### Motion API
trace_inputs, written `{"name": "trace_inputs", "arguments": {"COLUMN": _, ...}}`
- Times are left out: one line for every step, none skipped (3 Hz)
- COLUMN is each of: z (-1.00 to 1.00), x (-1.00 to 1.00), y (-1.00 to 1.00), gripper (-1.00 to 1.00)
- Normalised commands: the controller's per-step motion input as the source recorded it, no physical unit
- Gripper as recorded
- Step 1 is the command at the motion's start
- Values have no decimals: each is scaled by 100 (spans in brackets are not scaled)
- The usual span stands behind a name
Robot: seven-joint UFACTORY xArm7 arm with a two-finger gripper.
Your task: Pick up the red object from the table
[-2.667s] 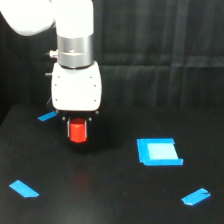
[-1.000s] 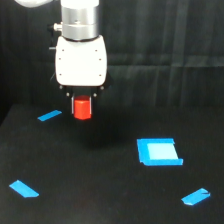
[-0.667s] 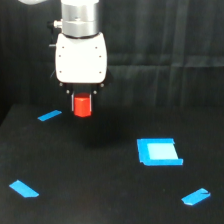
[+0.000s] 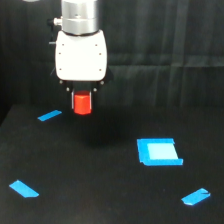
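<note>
blue square (image 4: 159, 151), three blue tape strips (image 4: 49, 115), dark backdrop (image 4: 165, 40)

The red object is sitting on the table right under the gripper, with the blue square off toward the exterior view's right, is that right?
Not quite. The red object is not sitting on the table: the exterior view shows it held in the gripper, lifted clear of the black surface. The rest holds: it is right under the gripper's white body, and the blue square lies off toward the exterior view's right.

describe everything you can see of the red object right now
The red object is a small, bright red-orange stubby block, upright, with a matte, plastic-like look. Its top is tucked under the white gripper, whose dark jaws grip its upper part. It hangs clear above the black table, touching nothing else.
</note>
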Motion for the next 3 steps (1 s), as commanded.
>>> {"name": "trace_inputs", "arguments": {"z": 15, "x": 6, "y": 6, "gripper": -100}}
{"name": "trace_inputs", "arguments": {"z": 17, "x": 4, "y": -5, "gripper": -100}}
{"name": "trace_inputs", "arguments": {"z": 17, "x": -5, "y": -7, "gripper": -100}}
